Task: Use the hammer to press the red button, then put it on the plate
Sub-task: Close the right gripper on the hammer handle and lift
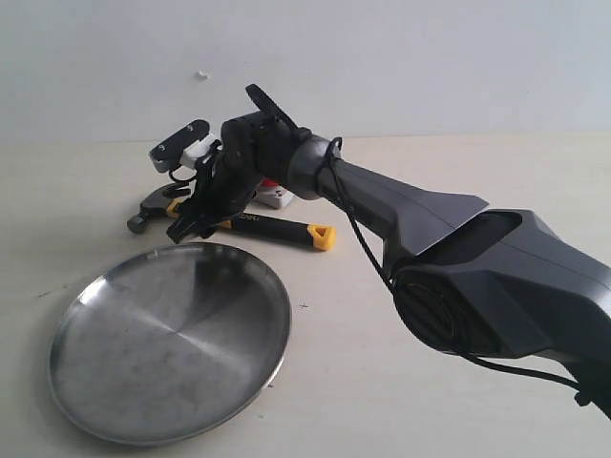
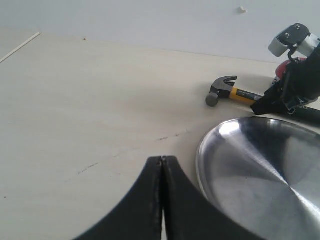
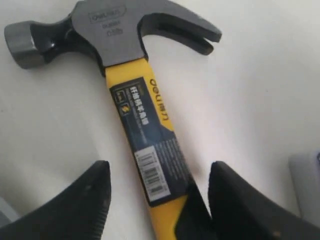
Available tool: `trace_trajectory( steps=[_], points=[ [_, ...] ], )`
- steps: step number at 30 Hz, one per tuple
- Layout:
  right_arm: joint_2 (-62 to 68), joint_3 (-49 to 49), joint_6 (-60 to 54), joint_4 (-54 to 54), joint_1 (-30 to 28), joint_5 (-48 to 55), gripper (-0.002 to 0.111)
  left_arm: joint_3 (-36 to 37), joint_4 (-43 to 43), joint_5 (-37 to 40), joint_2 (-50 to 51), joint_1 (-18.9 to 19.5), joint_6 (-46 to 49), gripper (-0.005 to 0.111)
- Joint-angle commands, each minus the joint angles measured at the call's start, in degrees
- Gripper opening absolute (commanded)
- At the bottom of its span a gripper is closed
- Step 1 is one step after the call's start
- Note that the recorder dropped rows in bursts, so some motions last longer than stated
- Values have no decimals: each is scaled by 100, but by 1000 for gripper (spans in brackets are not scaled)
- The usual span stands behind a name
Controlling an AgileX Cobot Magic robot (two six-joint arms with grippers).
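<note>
The hammer [image 1: 275, 227] lies flat on the table just behind the plate [image 1: 172, 343], its dark head [image 3: 107, 30] to the left and its yellow looped end to the right. My right gripper [image 1: 194, 225] reaches across and hangs low over the handle near the head. It is open, one finger on each side of the handle [image 3: 150, 150], and neither finger visibly touches it. The red button [image 1: 270, 188] shows only as a red sliver on a white base behind the right wrist. My left gripper [image 2: 162, 159] is shut on nothing, well above the table beside the plate's rim [image 2: 202, 150].
The right arm [image 1: 458, 258] stretches from the lower right across the table's middle. A pale wall stands behind the table. The wrist's camera bracket [image 1: 179, 143] sticks up over the hammer head. Bare tabletop lies left of the plate.
</note>
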Motion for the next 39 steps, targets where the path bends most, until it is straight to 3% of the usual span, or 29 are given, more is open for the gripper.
trace_trajectory(
  steps=[1,4,24,39],
  points=[
    [50,-38,26,13,-19,53,36,-15,7,-17,-39,-20,13,0],
    [50,-38,26,1,-19,53,0,-15,7,-17,-39,-20,13,0],
    [-379,-38,1258,-49,-19,-739,0,-15,7,-17,-39,-20,13,0],
    [-401,-38,1501,-23,21,-966,0,-15,7,-17,-39,-20,13,0]
  ],
)
